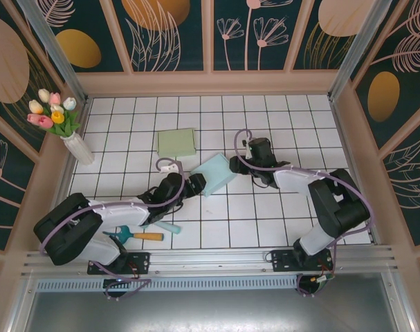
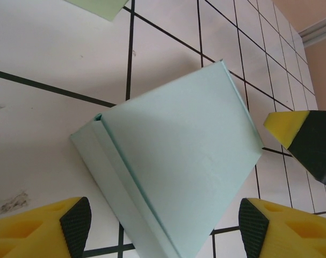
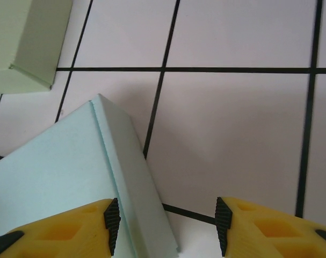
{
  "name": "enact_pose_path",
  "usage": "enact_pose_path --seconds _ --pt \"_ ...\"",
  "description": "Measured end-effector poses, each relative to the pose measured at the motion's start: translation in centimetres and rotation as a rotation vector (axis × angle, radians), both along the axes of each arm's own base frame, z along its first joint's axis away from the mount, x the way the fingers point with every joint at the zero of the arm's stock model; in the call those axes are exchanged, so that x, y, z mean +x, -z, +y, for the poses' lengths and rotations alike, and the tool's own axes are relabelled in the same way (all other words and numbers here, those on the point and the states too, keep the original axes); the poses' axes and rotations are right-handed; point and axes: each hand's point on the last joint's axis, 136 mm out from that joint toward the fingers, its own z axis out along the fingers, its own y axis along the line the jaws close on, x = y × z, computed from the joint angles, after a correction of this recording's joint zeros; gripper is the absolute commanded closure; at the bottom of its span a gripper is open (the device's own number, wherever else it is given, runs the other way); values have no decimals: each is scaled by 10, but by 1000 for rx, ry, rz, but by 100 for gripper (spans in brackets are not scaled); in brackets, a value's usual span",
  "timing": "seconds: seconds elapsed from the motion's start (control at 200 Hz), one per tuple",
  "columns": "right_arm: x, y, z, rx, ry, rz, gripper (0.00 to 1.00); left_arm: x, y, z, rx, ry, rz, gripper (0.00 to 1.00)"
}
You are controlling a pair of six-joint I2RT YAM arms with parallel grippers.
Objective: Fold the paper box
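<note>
Found the pale blue paper box (image 1: 218, 174) resting near mid-table on the white tiled tabletop (image 1: 279, 221), between the two grippers and just in front of a pale green box (image 1: 176, 142). Saw the left gripper (image 1: 196, 182) parted wide, straddling the paper box's near end with both pads (image 2: 75, 226) clear of its sides, gripping nothing. Saw the right gripper (image 1: 236, 164) moderately parted at the paper box's right-hand edge, one finger over the box's top, the folded rim and bare tile in the gap, nothing held. Noted a vase of tulips (image 1: 77, 146) well apart, by the left wall.
</note>
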Motion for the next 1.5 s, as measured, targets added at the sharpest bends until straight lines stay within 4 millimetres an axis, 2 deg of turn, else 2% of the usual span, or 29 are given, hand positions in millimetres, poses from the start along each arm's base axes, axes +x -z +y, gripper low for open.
enact_pose_path --seconds 0.235,0.39,0.47,0.545,0.636,0.771,0.956,1.121,1.251,1.386,1.501 --pt "-1 -9 18 82 -68 -16 46 4 11 -5 19 -3 27 25" --pt "-4 7 21 82 -84 25 46 2 31 -7 45 2 78 25" --pt "-6 16 22 83 -87 54 50 3 38 -10 52 7 93 25" --pt "-6 13 25 104 -96 50 55 9 36 -21 38 21 94 26" --pt "-2 10 24 119 -79 43 56 18 37 -31 50 26 98 26" --pt "8 10 5 109 6 28 57 45 37 -48 134 30 80 25" --pt "22 9 -26 101 129 12 57 103 29 -75 244 36 15 25" --pt "31 5 -31 112 149 -8 57 148 28 -82 269 21 -19 26" --pt "52 8 -29 108 159 -13 56 181 27 -85 299 12 -40 25" --pt "78 10 -32 93 176 -29 53 203 26 -87 327 1 -54 25" --pt "88 8 -34 72 172 -38 51 203 28 -85 348 -7 -42 23"
